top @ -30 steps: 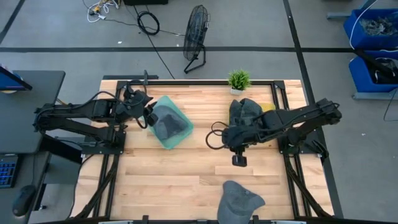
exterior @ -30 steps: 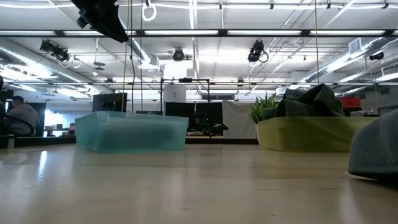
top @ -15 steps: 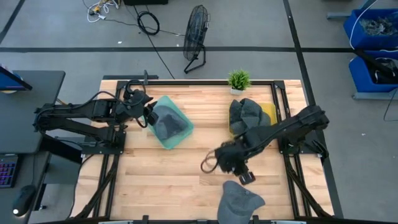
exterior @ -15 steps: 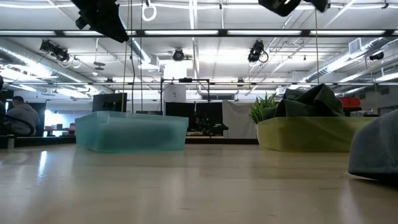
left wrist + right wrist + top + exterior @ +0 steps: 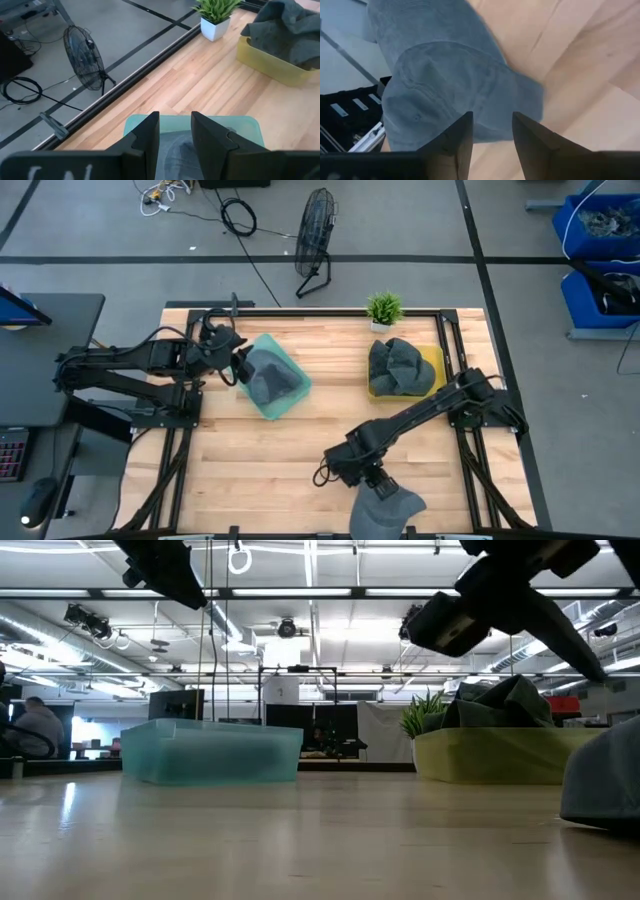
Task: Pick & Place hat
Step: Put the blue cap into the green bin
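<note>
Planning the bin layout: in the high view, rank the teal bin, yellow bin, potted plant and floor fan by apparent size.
Teal bin and yellow bin: look alike, not ranked.
Floor fan: a little smaller.
Potted plant: smallest.

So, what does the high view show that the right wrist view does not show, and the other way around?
Only the high view shows the left gripper over the teal bin with a grey hat inside, the yellow bin heaped with grey hats, the small plant and the floor fan. Only the right wrist view shows the right gripper with fingers apart, above the cap's edge. Both show the loose grey cap on the wooden table.
</note>
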`<state>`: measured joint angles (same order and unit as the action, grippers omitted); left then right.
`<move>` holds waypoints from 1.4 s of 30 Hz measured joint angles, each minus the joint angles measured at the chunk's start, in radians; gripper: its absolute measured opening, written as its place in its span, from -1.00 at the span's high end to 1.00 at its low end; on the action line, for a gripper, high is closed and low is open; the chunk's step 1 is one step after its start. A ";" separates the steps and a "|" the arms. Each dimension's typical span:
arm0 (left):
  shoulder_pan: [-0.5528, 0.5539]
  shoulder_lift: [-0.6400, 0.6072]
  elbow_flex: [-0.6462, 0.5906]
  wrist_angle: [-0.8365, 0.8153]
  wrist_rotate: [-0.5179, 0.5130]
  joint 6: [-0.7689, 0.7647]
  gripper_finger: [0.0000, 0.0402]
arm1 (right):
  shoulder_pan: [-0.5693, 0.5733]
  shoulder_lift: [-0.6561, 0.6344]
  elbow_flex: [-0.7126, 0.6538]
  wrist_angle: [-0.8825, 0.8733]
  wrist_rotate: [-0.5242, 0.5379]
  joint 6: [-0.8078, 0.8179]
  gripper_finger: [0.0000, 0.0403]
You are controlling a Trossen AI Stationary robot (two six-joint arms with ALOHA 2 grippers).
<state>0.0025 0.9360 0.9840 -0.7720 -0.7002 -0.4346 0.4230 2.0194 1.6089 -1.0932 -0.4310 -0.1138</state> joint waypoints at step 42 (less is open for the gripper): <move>0.000 0.000 0.000 0.008 0.010 0.030 0.43 | -0.121 -0.127 -0.208 0.226 0.240 0.072 0.98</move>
<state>0.0025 0.9360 0.9839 -0.7638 -0.6904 -0.4048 0.3018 1.8928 1.4004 -0.8670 -0.1912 -0.0421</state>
